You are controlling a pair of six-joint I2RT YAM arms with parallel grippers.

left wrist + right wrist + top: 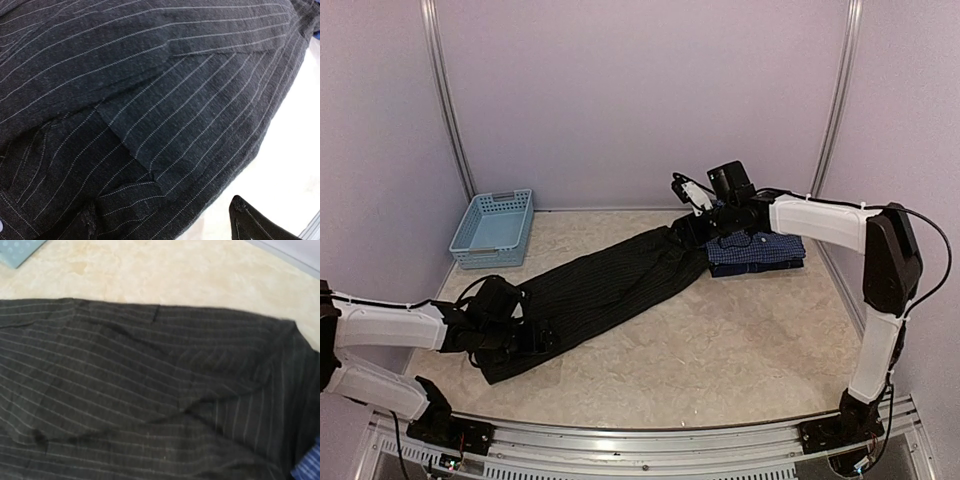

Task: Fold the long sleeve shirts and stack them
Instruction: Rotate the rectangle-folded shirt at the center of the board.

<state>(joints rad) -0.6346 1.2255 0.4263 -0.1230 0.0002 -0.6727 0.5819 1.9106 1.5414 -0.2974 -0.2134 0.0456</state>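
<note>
Spread shirt [610, 285] lies diagonally on the table [720, 340], near left to far right. Folded shirt [760, 255] sits far right, against its far end. Basket [485, 255] stands far left, apart.

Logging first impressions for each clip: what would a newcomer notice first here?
A black pinstriped shirt lies stretched diagonally across the table, from the left arm at the near left to the right arm at the far right. Beside its far end sits a folded blue checked shirt, and a light blue basket stands in the far left corner.
</note>
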